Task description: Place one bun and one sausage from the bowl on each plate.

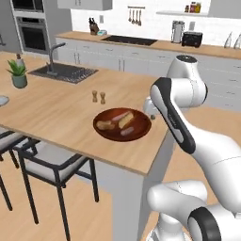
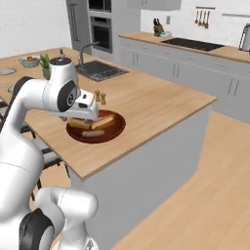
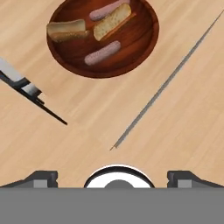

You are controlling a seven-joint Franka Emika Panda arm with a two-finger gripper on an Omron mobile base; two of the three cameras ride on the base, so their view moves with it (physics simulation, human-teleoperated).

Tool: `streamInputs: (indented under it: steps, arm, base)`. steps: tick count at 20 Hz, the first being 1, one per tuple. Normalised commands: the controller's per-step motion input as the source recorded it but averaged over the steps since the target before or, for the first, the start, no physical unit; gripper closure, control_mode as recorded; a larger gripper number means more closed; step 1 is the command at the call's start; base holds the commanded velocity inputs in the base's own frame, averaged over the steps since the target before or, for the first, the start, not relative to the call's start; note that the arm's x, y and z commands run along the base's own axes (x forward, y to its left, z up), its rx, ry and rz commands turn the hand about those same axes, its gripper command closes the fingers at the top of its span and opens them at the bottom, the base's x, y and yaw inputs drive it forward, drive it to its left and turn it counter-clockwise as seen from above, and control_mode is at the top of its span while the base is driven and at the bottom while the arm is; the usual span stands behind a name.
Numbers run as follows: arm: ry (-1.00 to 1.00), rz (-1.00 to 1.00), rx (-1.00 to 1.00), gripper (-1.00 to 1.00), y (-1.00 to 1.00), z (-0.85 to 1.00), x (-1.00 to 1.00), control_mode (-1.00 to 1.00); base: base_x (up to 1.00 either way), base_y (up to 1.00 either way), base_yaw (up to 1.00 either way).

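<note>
Bowl (image 3: pixel 103 70) sits near the corner of the island counter (image 1: pixel 56 113), right at the edge closest to me, which I guess is why I'm parked here: easy reach from above. My pincer (image 3: pixel 112 177) is wide open, nothing in it, hanging over the floor short of the bowl, with the counter's edge running diagonally past it in the hand view. Reads to me like a hover before the first pick, so nothing is plated yet.

Count inside the bowl: two buns, one (image 3: pixel 65 29) on the left and one (image 3: pixel 113 21) leaning across the middle, plus two sausages, one (image 3: pixel 102 52) lying alone near the front and one (image 3: pixel 105 9) tucked behind the middle bun. That matches one of each per plate. The front sausage looks like the easiest grab since nothing touches it.

Extras: two small shakers (image 1: pixel 98 97) just past the bowl, a potted plant (image 1: pixel 19 73) by the sink (image 1: pixel 63 72), and a pale plate edge (image 1: pixel 3 100) way off to the left. Can't tell if it's one of the two I need.
</note>
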Motion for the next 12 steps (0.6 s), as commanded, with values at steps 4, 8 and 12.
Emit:
streamInputs:
  steps: [4, 8, 12]
  arm:
    - [0.0, 0.0, 0.0, -1.0, 0.0, 0.0, 0.0, 1.0]
    - [0.0, 0.0, 0.0, -1.0, 0.0, 0.0, 0.0, 1.0]
    - [0.0, 0.0, 0.0, -1.0, 0.0, 0.0, 0.0, 1.0]
  base:
    - [0.09, 1.0, -0.47]
    - [0.22, 1.0, -0.51]
    - [0.37, 0.97, -0.53]
